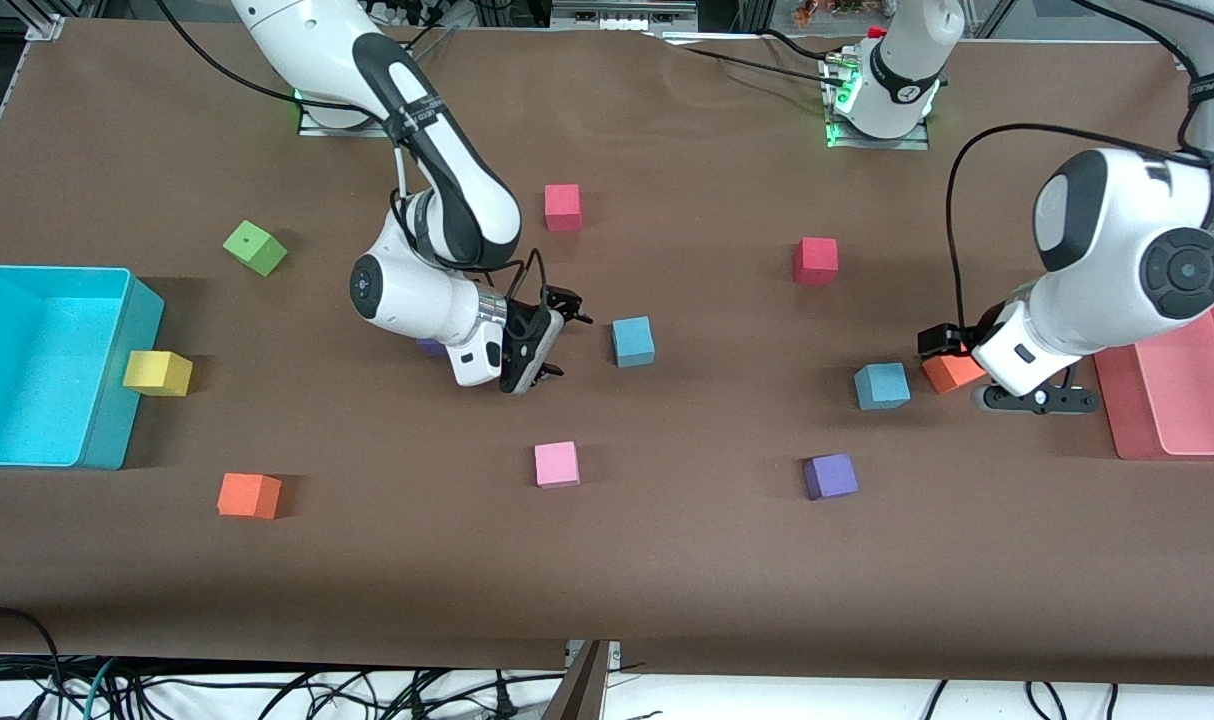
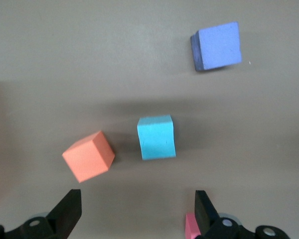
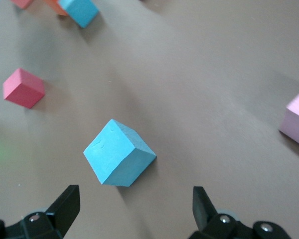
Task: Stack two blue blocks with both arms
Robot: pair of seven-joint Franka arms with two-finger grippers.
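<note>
One blue block (image 1: 633,341) is sitting mid-tabletop, apart from the second blue block (image 1: 882,386), which is lying toward the left arm's end, just beside an orange cube (image 1: 951,373); the right gripper (image 1: 545,345) is hanging by the first, fingers spread wide, gripping nothing; the left gripper (image 1: 977,375) is hovering over the second, likewise wide and empty.

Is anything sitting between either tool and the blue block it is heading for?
Nothing visible. The right tool hangs open beside one blue block, bare table between. The left tool is open near the other blue block; an orange block sits beside it, close but apart.
</note>
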